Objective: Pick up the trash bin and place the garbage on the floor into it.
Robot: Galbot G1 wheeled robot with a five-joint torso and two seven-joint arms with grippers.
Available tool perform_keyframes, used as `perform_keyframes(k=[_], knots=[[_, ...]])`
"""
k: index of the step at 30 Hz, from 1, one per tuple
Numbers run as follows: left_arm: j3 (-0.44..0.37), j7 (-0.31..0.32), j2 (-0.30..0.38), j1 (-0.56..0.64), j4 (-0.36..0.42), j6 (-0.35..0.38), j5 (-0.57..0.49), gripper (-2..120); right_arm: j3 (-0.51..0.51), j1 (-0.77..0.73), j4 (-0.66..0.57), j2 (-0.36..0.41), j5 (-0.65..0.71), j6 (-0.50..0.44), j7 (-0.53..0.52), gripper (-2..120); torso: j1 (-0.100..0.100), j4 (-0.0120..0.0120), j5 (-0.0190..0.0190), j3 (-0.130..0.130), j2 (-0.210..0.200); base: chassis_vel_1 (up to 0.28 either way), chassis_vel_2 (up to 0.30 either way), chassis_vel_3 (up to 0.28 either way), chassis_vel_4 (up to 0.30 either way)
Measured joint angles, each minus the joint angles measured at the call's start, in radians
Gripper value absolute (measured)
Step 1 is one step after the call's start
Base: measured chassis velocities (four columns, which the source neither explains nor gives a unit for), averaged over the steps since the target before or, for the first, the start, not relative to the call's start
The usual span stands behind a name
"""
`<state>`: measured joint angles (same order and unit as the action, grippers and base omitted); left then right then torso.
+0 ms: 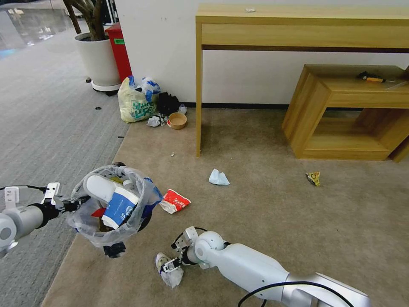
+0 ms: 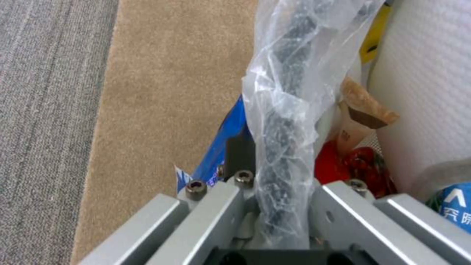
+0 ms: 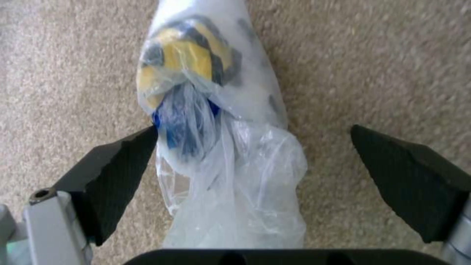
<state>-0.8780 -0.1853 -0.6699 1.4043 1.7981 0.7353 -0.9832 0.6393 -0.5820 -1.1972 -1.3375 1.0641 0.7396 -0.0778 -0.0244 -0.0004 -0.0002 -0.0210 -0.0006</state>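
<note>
My left gripper point(image 1: 79, 203) is shut on the rim of the trash bin point(image 1: 111, 238), holding it above the carpet edge. Its clear bag point(image 2: 284, 121) is pinched between the fingers. Inside lie a white slipper point(image 1: 100, 187), a blue and white carton point(image 1: 120, 208), a red wrapper point(image 2: 353, 165) and brown cardboard point(image 2: 363, 106). My right gripper point(image 1: 169, 264) is low over the floor and open, straddling a crumpled clear plastic piece of garbage point(image 3: 211, 92) with yellow and blue print. More garbage lies around: a red wrapper point(image 1: 174, 200), a tissue point(image 1: 218, 177), a yellow scrap point(image 1: 313, 178).
A wooden desk point(image 1: 298, 30) stands against the wall, its leg point(image 1: 198, 94) on the carpet, with a low wooden shelf point(image 1: 353, 111) to the right. A yellowish shopping bag point(image 1: 135, 102), a bowl point(image 1: 177, 120) and a plant pot point(image 1: 99, 59) sit at the back left.
</note>
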Motion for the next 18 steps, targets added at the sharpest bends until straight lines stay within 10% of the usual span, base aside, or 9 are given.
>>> perform_keyframes(k=[18], knots=[[-0.004,0.000,-0.015,0.004,0.012,0.000,0.003,0,0.031,-0.015,0.054,-0.048,0.061,-0.003,-0.072,51,0.000,0.0000,0.0000,0.000,0.000,0.000,0.000,0.000,0.000]])
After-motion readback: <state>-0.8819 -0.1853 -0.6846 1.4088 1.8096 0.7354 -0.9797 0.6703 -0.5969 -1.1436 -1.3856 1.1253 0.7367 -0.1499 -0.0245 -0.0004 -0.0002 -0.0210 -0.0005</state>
